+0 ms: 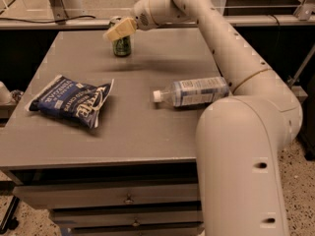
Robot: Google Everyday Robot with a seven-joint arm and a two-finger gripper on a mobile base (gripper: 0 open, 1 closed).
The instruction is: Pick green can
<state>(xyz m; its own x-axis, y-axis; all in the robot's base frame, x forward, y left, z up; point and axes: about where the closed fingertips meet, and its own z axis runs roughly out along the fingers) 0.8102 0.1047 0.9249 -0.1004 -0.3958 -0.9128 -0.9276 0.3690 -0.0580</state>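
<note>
The green can (122, 46) stands upright near the far edge of the grey table (147, 132), left of centre. My gripper (118, 30) reaches in from the right on the white arm (216, 38) and sits right at the can's top, covering its upper part. Only the can's lower body shows below the gripper's pale tip.
A clear plastic bottle (189, 91) with a white cap lies on its side at the right of the table. A blue chip bag (71, 102) lies at the left. The table has drawers at the front (128, 198). A rail runs behind the far edge.
</note>
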